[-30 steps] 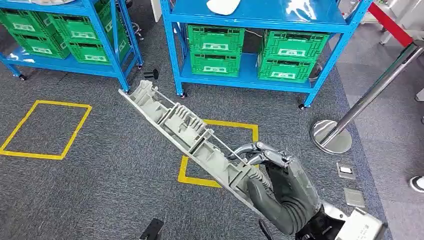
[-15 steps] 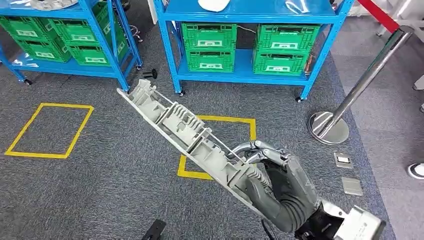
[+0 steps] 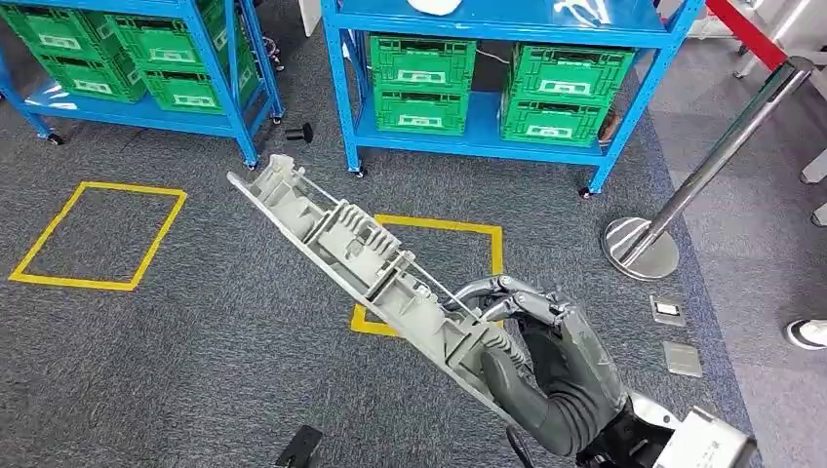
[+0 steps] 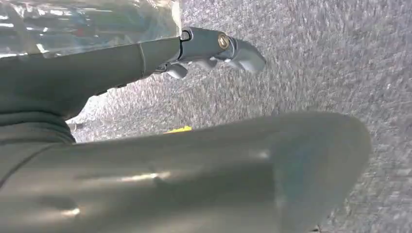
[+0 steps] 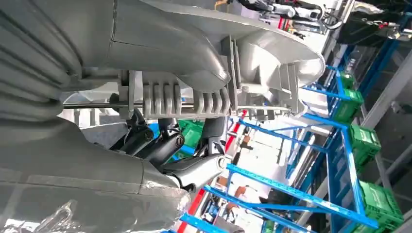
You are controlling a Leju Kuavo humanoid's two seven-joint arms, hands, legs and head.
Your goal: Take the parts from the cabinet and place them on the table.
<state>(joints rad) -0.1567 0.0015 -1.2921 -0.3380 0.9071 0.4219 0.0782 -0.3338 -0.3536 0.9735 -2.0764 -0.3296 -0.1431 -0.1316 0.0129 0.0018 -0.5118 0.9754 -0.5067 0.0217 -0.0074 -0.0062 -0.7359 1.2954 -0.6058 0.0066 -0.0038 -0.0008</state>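
A long grey ribbed part (image 3: 361, 263) slants up and to the left above the carpet, with its lower end in my right hand (image 3: 551, 380). The dark fingers wrap over its top edge and thin rod, and the thumb presses on its side. In the right wrist view the same part (image 5: 252, 58) runs away from the hand, with the fingers (image 5: 160, 143) curled around its rod. My left hand (image 4: 121, 63) hangs over grey carpet, its fingers stretched out and apart from the thick thumb (image 4: 204, 170), with nothing in it.
Blue shelving racks (image 3: 488, 141) with green crates (image 3: 421, 83) stand ahead. Two yellow tape squares (image 3: 98, 234) (image 3: 439, 244) mark the carpet. A steel stanchion (image 3: 644, 249) stands at the right, beside floor sockets (image 3: 668, 310) and a person's shoe (image 3: 807, 333).
The whole picture has shifted slightly, so the camera has moved. The right hand keeps the same grip on the part at the same slant.
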